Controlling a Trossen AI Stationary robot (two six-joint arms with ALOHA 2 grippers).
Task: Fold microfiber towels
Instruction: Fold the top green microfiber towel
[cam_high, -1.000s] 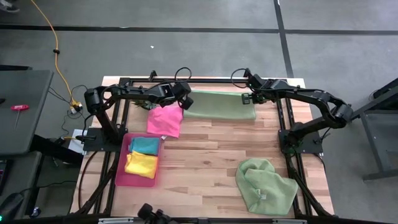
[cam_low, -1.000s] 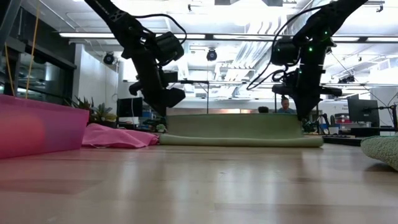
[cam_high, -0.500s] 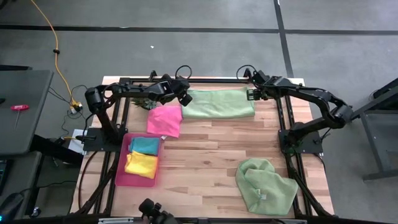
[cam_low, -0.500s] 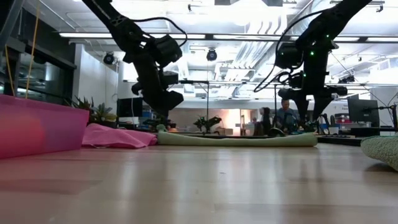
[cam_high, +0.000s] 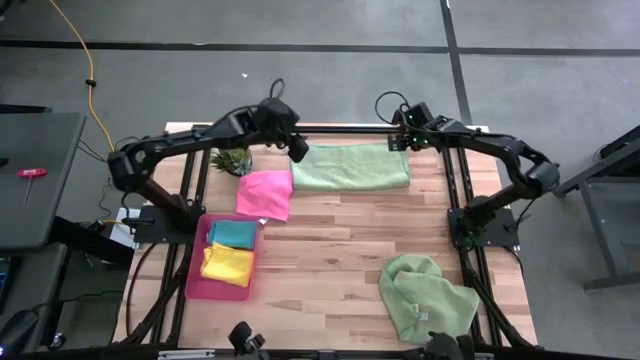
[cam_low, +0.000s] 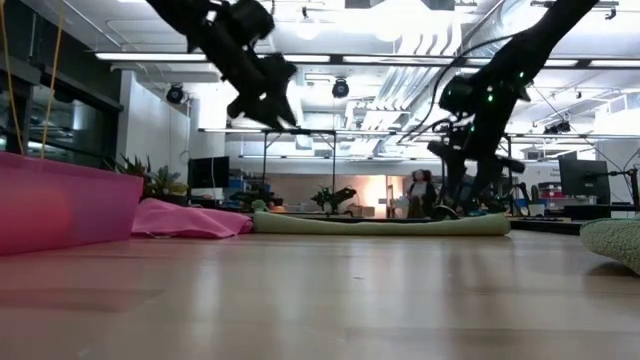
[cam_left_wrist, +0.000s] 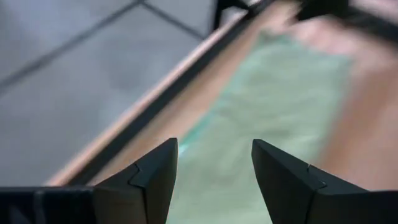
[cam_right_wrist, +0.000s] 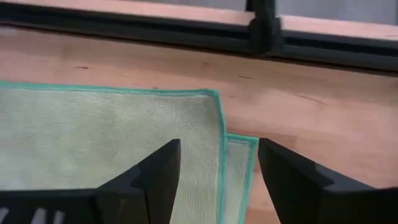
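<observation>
A pale green microfiber towel (cam_high: 350, 167) lies folded flat on the wood at the table's far middle. Its layered corner (cam_right_wrist: 233, 146) shows a teal hem. My left gripper (cam_high: 298, 150) hangs open well above the towel's left end (cam_left_wrist: 214, 180), high in the low view (cam_low: 265, 105). My right gripper (cam_high: 398, 143) stands open just over the towel's far right corner (cam_right_wrist: 217, 180), touching nothing. A hot pink towel (cam_high: 265, 193) lies flat left of the green one. A second pale green towel (cam_high: 428, 298) lies crumpled at the near right.
A translucent pink tray (cam_high: 195, 270) at the near left holds a teal towel (cam_high: 233, 233) and a yellow towel (cam_high: 227, 264). A small spiky plant (cam_high: 232, 160) stands at the far left, beside my left arm. A black frame rail (cam_high: 340, 129) runs along the far edge.
Both grippers have let go of the green towel's raised edge, which has dropped, so the towel now lies flat and folded. My left gripper has opened, risen high and tipped toward level. My right gripper has opened and gone toward the far edge, staying low.
</observation>
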